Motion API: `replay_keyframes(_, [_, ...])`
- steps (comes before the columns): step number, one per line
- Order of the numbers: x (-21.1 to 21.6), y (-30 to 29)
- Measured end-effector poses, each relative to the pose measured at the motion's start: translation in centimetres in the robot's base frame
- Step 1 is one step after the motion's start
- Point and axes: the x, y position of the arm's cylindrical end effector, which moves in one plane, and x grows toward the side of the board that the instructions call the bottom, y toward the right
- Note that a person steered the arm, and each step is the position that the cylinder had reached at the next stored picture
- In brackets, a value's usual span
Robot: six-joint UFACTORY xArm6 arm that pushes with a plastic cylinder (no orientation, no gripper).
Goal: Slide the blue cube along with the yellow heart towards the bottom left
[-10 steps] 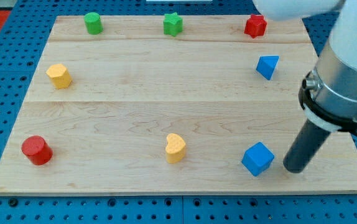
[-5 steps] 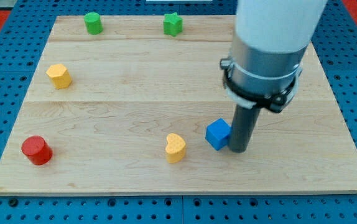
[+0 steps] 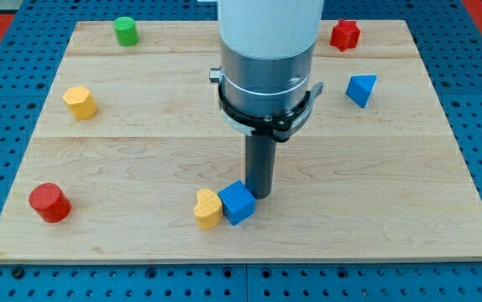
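The blue cube (image 3: 237, 202) sits in the lower middle of the frame, near the board's bottom edge, with its left face touching the yellow heart (image 3: 208, 208), which lies just to the view's left of it. My tip (image 3: 260, 195) is set against the cube's upper right side, so rod, cube and heart form a short chain slanting down towards the view's left. There is no gripper here to open or close, only the bare rod pressing on the cube. To do this step well, I judge the push should run through the cube's centre and on through the heart, aimed at the lower left corner of the wooden board (image 3: 140, 159); the heart's rounded shape could let it slip off the cube's face, so small corrections may be needed. The pair is already low on the board, so the push should go mostly leftward to avoid tipping them over the bottom edge. The red cylinder (image 3: 49, 202) stands at the lower left, near the goal area. A yellow block (image 3: 80, 101) sits at the left, well apart.
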Motion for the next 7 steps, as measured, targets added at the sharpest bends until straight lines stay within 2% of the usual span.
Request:
replay_keyframes(2, [0.5,5.5])
replay_keyframes(7, [1.8,-10.5])
